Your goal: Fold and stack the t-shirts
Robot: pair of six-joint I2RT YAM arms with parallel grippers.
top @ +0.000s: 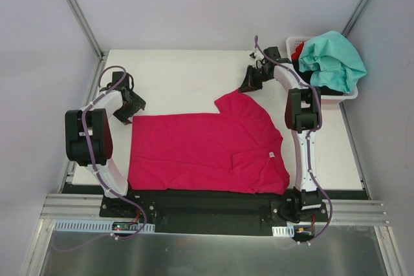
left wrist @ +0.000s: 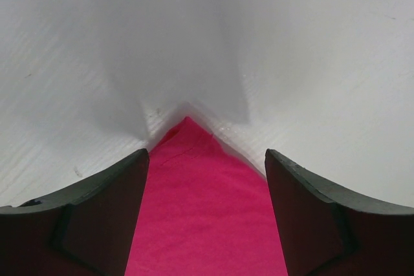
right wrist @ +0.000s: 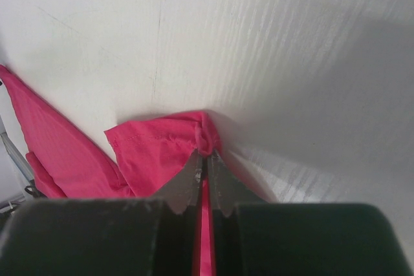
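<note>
White-shelled arms (top: 303, 159), black joint housings (top: 87, 135), purple cables (top: 94, 158) — black end effector fingers (left wrist: 323, 211), smooth tips (right wrist: 187, 189)

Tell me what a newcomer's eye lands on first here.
A big pink shirt lies spread flat across the middle of the table. The right arm has its jaws shut on the shirt's far sleeve, while the left arm holds its jaws open over its far left corner. A teal shirt heaps out of the white basket at the far right corner.

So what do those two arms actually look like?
The left arm and right arm are white curved shells with black joint blocks, trailed by purple cables. The left hand and right hand are black with two fingers; the right's tips are smooth.
</note>
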